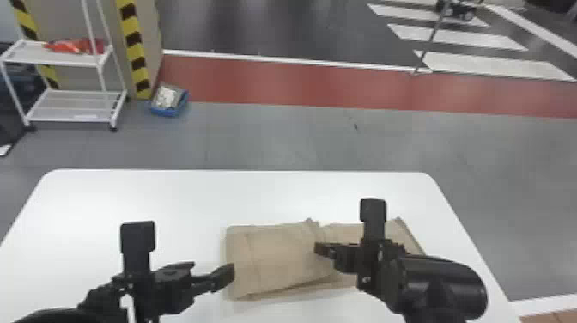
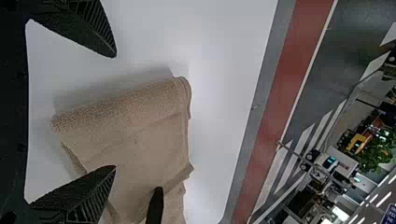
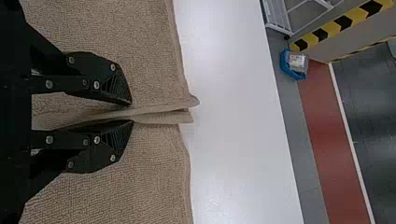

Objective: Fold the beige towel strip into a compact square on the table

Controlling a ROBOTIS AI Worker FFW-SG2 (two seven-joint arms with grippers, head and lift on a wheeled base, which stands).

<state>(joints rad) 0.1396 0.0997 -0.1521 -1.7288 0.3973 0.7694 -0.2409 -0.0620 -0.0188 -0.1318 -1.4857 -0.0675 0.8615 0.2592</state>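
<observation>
The beige towel lies on the right half of the table, its left part folded over in layers and a raised ridge near its middle. My right gripper is over that ridge; in the right wrist view, the right gripper is shut on the pinched edge of the towel. Beside the towel's left end, my left gripper stands open. In the left wrist view, the left gripper has a wide gap between its fingers, with the folded end of the towel beyond them.
The white table has its far edge beyond the towel and its right edge past the right arm. On the floor behind stand a white cart and a blue bin.
</observation>
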